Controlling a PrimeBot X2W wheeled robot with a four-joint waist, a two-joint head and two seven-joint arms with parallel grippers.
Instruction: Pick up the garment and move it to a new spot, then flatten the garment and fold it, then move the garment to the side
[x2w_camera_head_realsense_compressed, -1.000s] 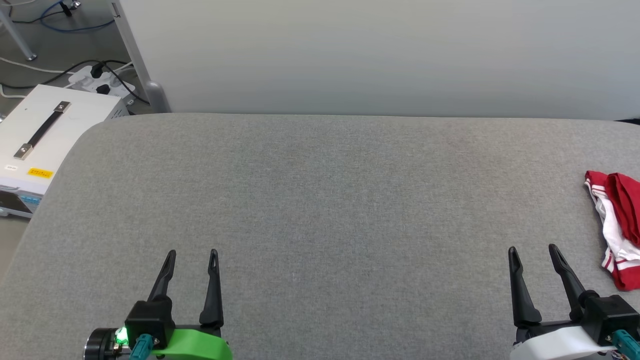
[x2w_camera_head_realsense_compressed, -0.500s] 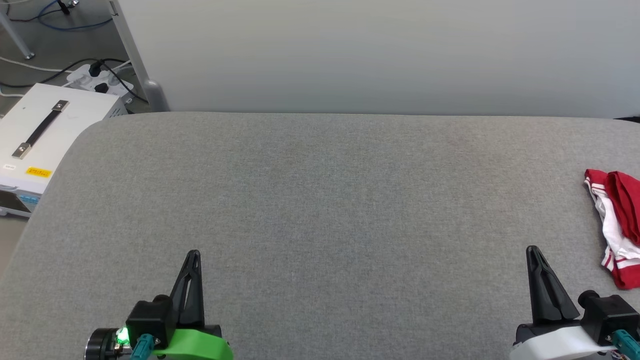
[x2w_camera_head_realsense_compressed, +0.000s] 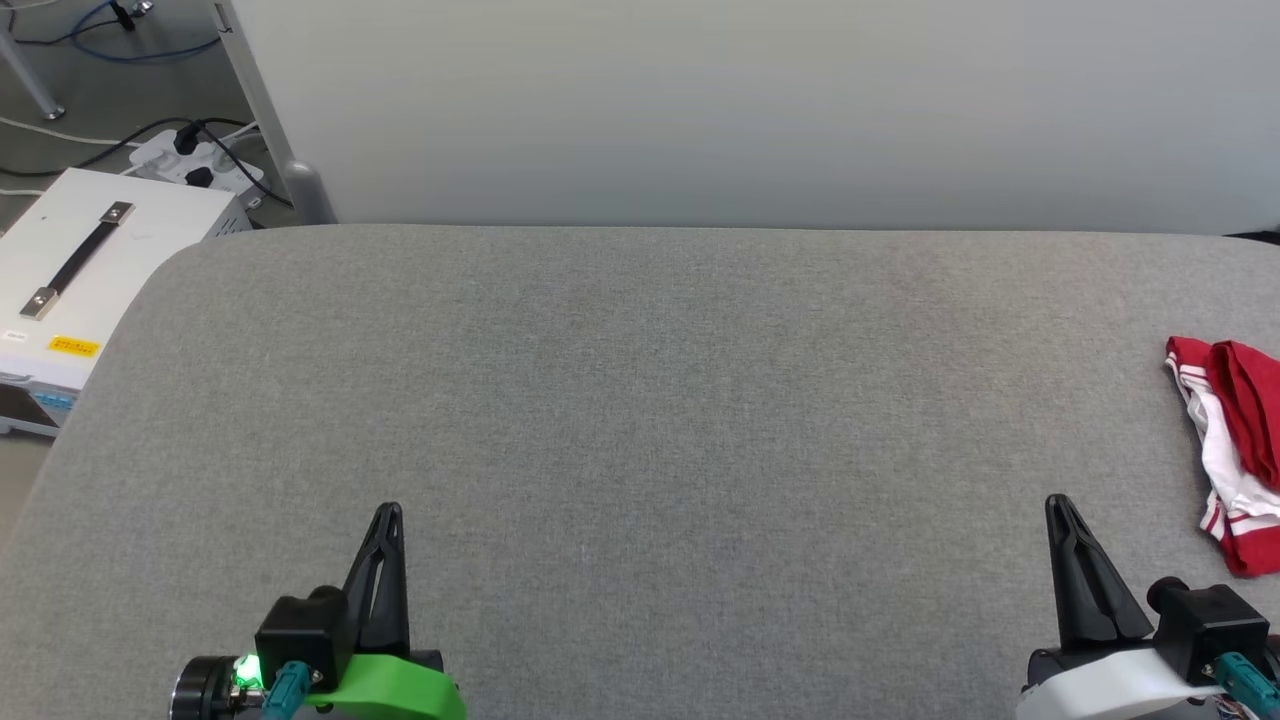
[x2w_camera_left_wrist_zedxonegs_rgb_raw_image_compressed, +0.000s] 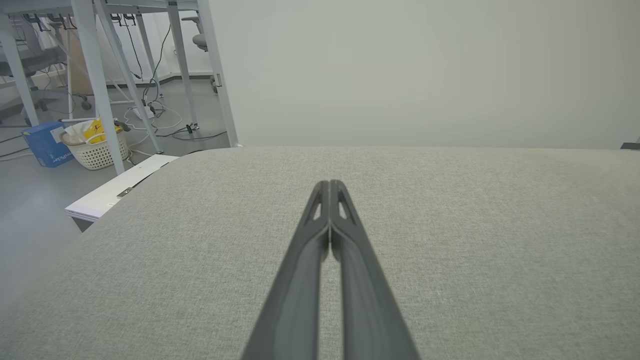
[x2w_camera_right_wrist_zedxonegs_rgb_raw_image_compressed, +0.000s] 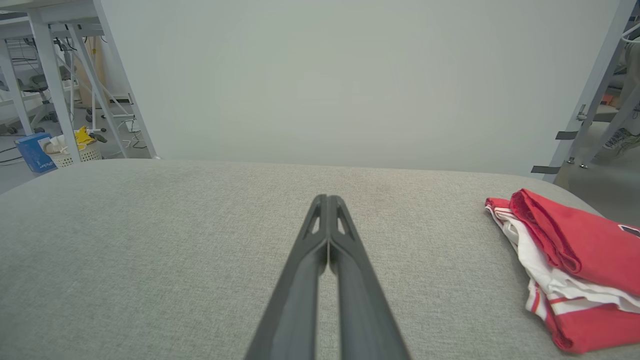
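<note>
The left gripper and the right gripper are both clenched on nothing, each pair of dark fingers pressed together into 1 point. They sit low over the near edge of the table, well apart, pointing toward the far wall. The left wrist view and the right wrist view each show the 2 fingers meeting along their length above bare cloth.

A pale, plain wall panel stands just behind the table. The table is wide, covered in grey woven fabric, with rounded corners.

The shirt lies folded at the table's right edge, beyond and to the right of the right gripper and apart from it. Red cloth is folded over white, with red and white striped trim showing.

On the grey floor beside the table's left corner sits a white case with a black handle, and a power strip with black plugs lies behind it. Farther off stand metal table legs, a white basket and a blue box.
</note>
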